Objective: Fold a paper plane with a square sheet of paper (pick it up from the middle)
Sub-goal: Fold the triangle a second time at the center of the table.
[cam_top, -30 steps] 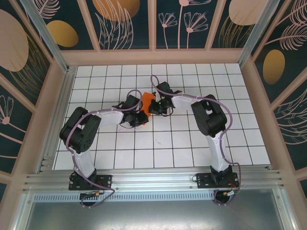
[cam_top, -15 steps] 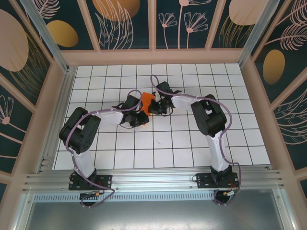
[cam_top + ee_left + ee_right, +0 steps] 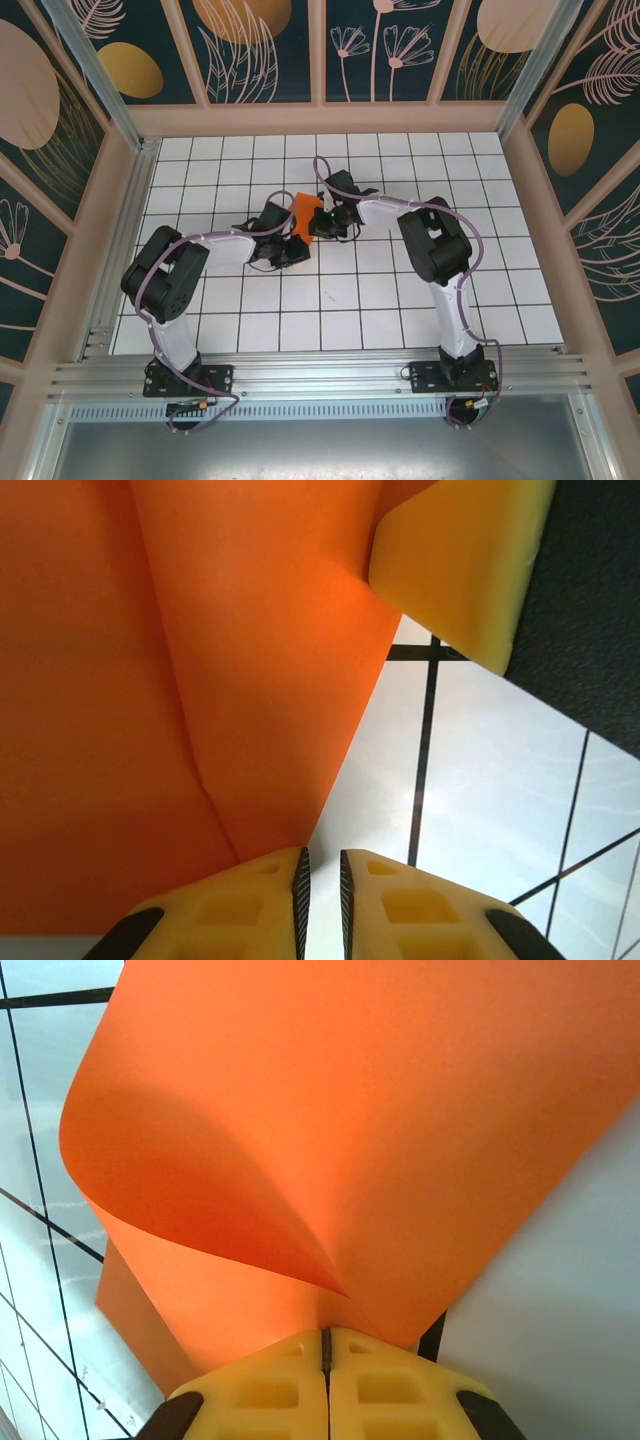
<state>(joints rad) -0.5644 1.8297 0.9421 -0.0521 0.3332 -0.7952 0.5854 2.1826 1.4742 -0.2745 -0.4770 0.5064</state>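
Right tool (image 3: 325, 1338) pinching orange sheet (image 3: 350, 1140), left tool (image 3: 321, 855) alongside, ajar

In the top view the middle of the table (image 3: 340, 300) is crowded: the left arm (image 3: 215, 245) and right arm (image 3: 432, 245) arch inward and meet at the square sheet of paper (image 3: 304, 210). Bare tiles lie open along the upper rows, down both sides and in the lower middle between the arms. Patterned walls (image 3: 260, 50) fence the table's upper, left and right edges.
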